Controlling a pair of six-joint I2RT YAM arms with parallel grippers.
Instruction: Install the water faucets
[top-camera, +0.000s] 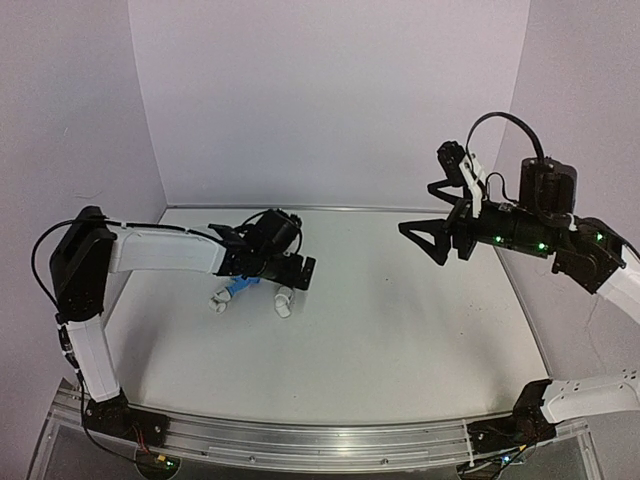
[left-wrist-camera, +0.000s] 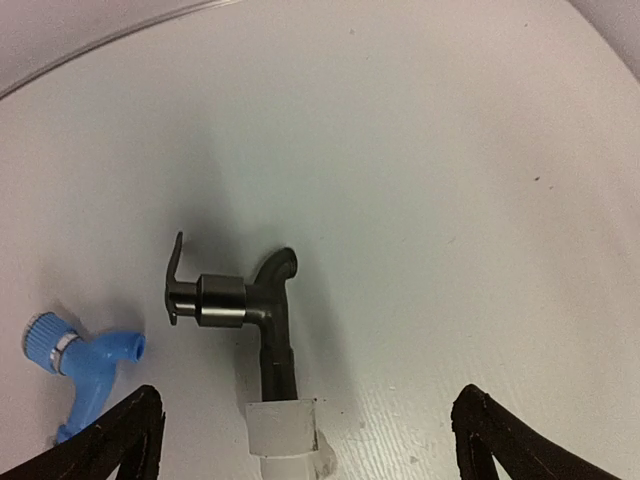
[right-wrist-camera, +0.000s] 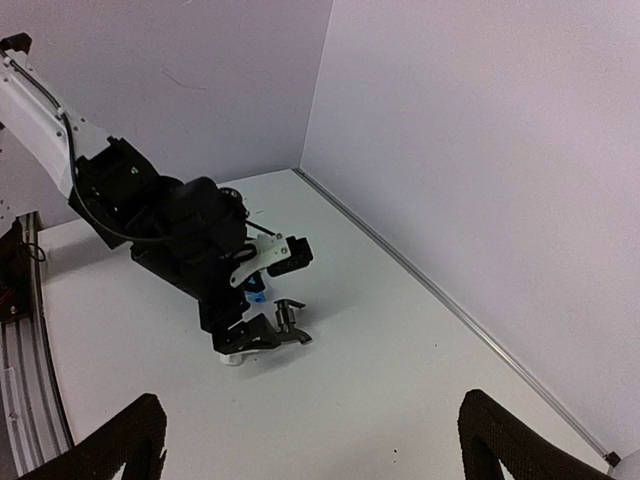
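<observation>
Your left arm (top-camera: 165, 250) is stretched out low over the white table (top-camera: 400, 340). Your left gripper (top-camera: 290, 272) sits just above a blue tap (top-camera: 233, 288) and a dark metal tap lying on the table. Your right gripper (top-camera: 422, 210) hangs high up on the right, far from them, with its fingers spread wide.

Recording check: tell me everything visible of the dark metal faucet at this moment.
The dark metal faucet lies flat on the white table, gripped by nothing. It looks like dull silvery-grey metal: a thin lever handle, a banded cylindrical body, a curved spout and a dark stem ending in a white plastic fitting. The open left end effector hovers over it; the blue faucet lies apart beside it.
</observation>
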